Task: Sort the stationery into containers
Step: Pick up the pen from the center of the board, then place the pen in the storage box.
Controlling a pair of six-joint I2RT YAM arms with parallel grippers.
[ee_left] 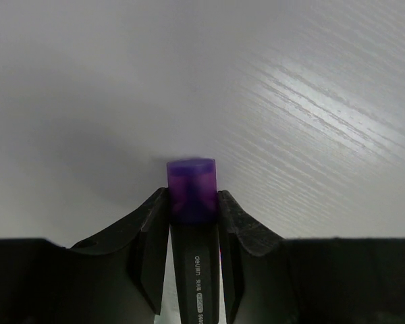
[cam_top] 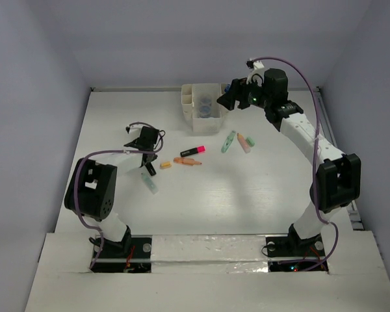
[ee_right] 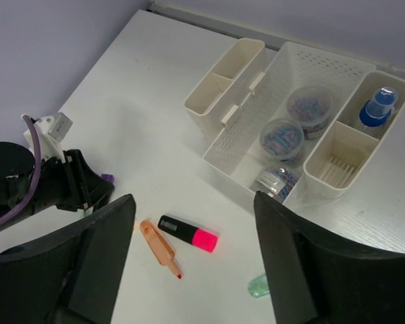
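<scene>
While the left arm (cam_top: 94,185) sits folded low at its side of the table (cam_top: 247,195), elbow bent back toward its base, the left gripper (ee_left: 192,196) points down close to the tabletop. Its two fingers (ee_left: 152,229) are pinched against either side of a black marker (ee_left: 191,179) with a purple cap. The cap pokes out past the fingertips; whether it touches the surface I cannot tell. The right arm (cam_top: 312,140) is stretched far forward and upright, and the right gripper (cam_top: 229,97) hangs by the right side of the white organizer (cam_top: 190,114), jaws spread wide with nothing between them.

On the bare table I count five loose markers:
- one pink-and-black marker (ee_right: 187,233) near the middle
- one orange marker (ee_right: 160,246) just beside it
- one mint green marker (cam_top: 228,141)
- one peach marker (cam_top: 244,142), side by side with the mint one below the organizer
- one pale green marker (cam_top: 149,182) close to the left arm

One short orange piece (cam_top: 165,165) lies near the orange marker.

Inside the organizer, the large middle compartment holds two round tubs (ee_right: 281,137) and one smaller clear round thing (ee_right: 273,181) at its near end. One blue-capped bottle (ee_right: 378,108) stands in a side compartment.
</scene>
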